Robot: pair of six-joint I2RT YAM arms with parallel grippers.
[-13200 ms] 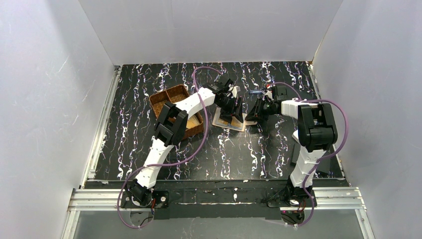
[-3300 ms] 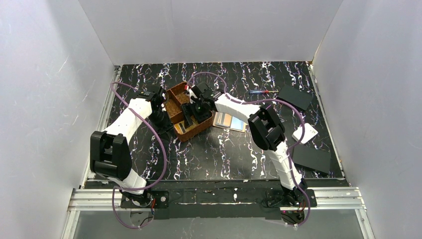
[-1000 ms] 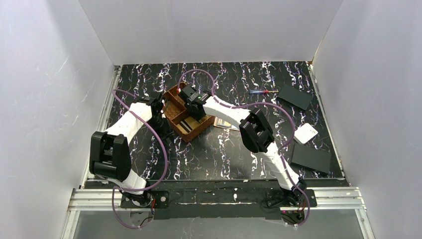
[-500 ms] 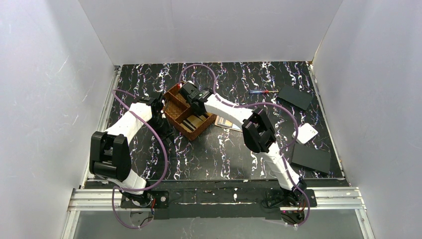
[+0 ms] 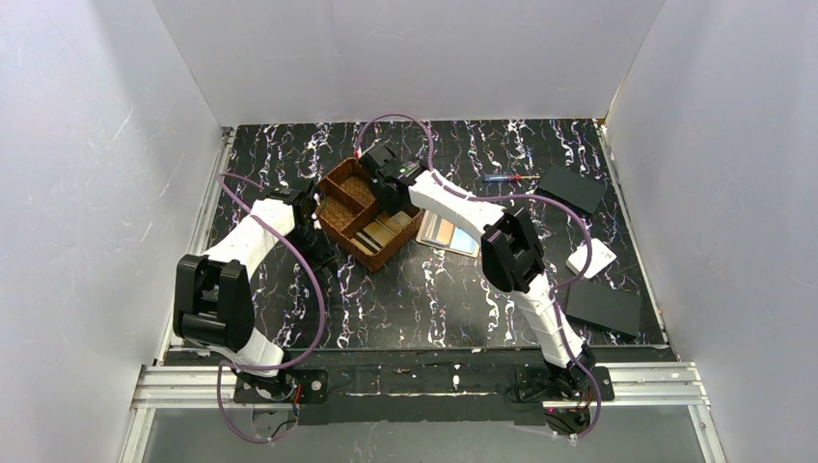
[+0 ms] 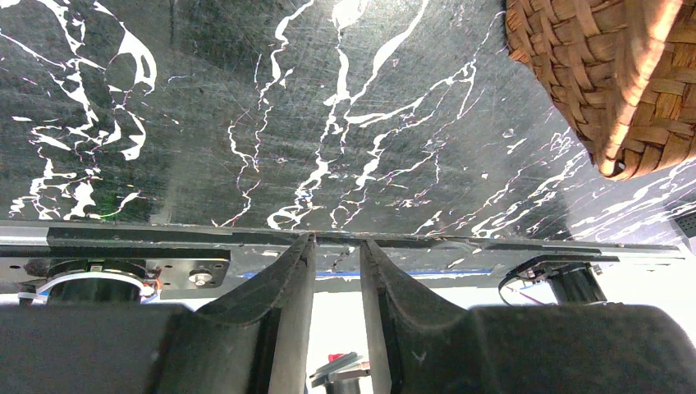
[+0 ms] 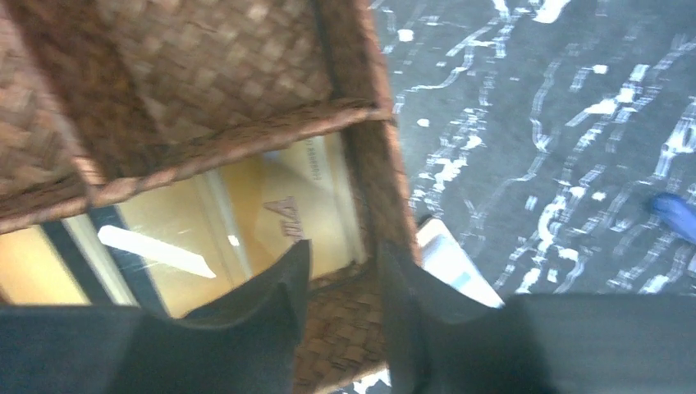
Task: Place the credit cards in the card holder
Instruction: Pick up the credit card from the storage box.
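Several tan/gold credit cards (image 5: 382, 231) (image 7: 246, 217) lie in the near compartment of a brown woven tray (image 5: 340, 201) (image 7: 205, 57). The card holder (image 5: 448, 231) lies open on the table just right of the tray, and its pale edge (image 7: 447, 258) shows in the right wrist view. My right gripper (image 5: 392, 196) (image 7: 341, 245) straddles the tray's right wall, opening, with one finger inside above the cards. My left gripper (image 5: 314, 230) (image 6: 336, 240) hangs left of the tray with a narrow gap and nothing in it.
Two black plates (image 5: 572, 188) (image 5: 603, 307) and a white box (image 5: 591, 258) lie on the right. A screwdriver (image 5: 504, 177) (image 7: 677, 213) lies at the back. The tray's corner (image 6: 607, 82) shows in the left wrist view.
The right gripper has moved right and back with the tray's wall in it, so the tray has slid and turned toward the card holder. The left arm has moved left and up, and its gripper has partly closed.
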